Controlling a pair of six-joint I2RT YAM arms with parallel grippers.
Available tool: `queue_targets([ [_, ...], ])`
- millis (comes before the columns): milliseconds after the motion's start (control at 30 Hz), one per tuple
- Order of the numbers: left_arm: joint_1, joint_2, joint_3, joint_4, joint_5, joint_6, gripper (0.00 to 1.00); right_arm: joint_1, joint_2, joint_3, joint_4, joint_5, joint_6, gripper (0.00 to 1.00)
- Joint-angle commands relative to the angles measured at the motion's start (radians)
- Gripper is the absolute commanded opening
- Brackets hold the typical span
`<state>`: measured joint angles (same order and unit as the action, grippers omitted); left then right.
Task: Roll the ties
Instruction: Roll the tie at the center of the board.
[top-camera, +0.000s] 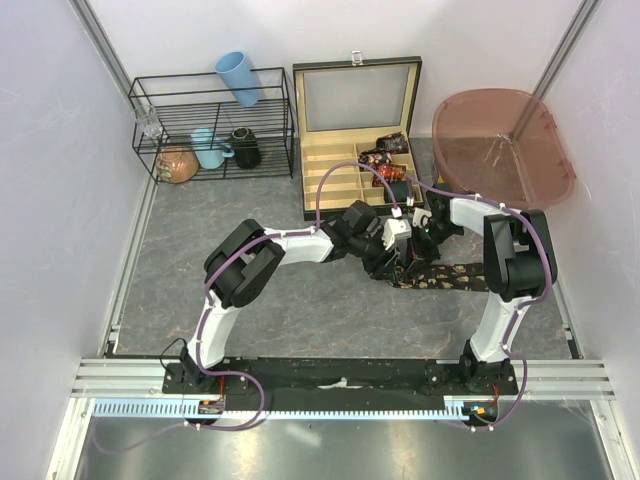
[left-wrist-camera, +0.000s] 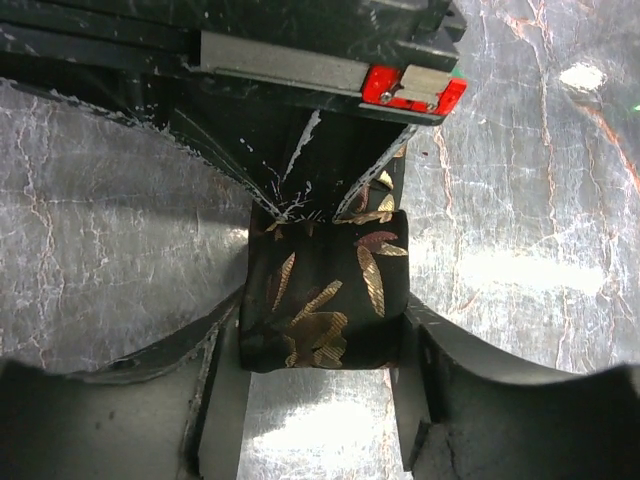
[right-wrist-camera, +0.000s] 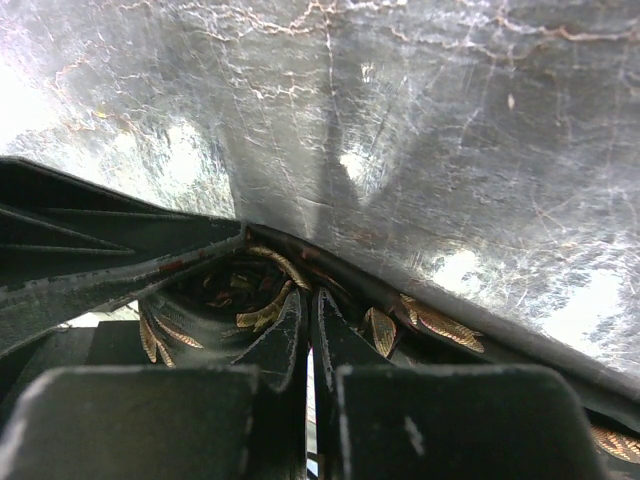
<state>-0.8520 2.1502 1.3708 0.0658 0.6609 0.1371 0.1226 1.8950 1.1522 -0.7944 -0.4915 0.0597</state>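
A dark tie with gold and red leaf prints lies on the table as a flat strip (top-camera: 452, 275). Its left end is rolled up between both grippers. In the left wrist view the roll (left-wrist-camera: 325, 290) sits between my left gripper's (left-wrist-camera: 322, 325) fingers, which touch both its sides. My right gripper (left-wrist-camera: 292, 208) comes from the far side and pinches the roll's top. In the right wrist view my right gripper (right-wrist-camera: 312, 300) is shut on a fold of the tie (right-wrist-camera: 262, 312). In the top view the left gripper (top-camera: 386, 262) and right gripper (top-camera: 412, 250) meet. Rolled ties (top-camera: 386, 156) sit in the box.
An open compartment box (top-camera: 340, 180) stands behind the grippers. A pink tub (top-camera: 500, 140) is at the back right. A wire rack (top-camera: 210, 105) at the back left holds a blue cup (top-camera: 238, 78), a teal mug (top-camera: 208, 148) and a black mug (top-camera: 245, 148).
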Motion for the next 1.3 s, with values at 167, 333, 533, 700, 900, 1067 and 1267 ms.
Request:
queue_targets([
  [167,-0.01,-0.036,-0.05,0.028,-0.029,0.093,0.24,0.038,0.07,0.023,0.149,0.163,-0.021,0.0],
  [333,0.01,-0.142,-0.174,-0.018,-0.078,0.218,0.15,0.104,0.131,0.116,0.195,0.136,0.017,0.0],
  [533,0.008,-0.17,-0.21,-0.072,-0.153,0.355,0.04,0.106,0.141,0.196,0.136,0.054,0.012,0.09],
  [700,0.005,-0.148,-0.193,-0.139,-0.21,0.397,0.02,0.04,0.05,0.207,0.017,-0.119,0.023,0.35],
  [900,0.004,-0.125,-0.174,-0.19,-0.219,0.437,0.02,-0.006,-0.045,0.143,-0.06,-0.274,0.002,0.55],
  [1067,0.002,-0.112,-0.159,-0.211,-0.218,0.473,0.02,-0.005,-0.054,0.064,-0.014,-0.374,0.017,0.57],
  [1267,0.002,-0.107,-0.156,-0.216,-0.21,0.489,0.02,0.044,-0.022,0.037,0.03,-0.352,0.029,0.53],
])
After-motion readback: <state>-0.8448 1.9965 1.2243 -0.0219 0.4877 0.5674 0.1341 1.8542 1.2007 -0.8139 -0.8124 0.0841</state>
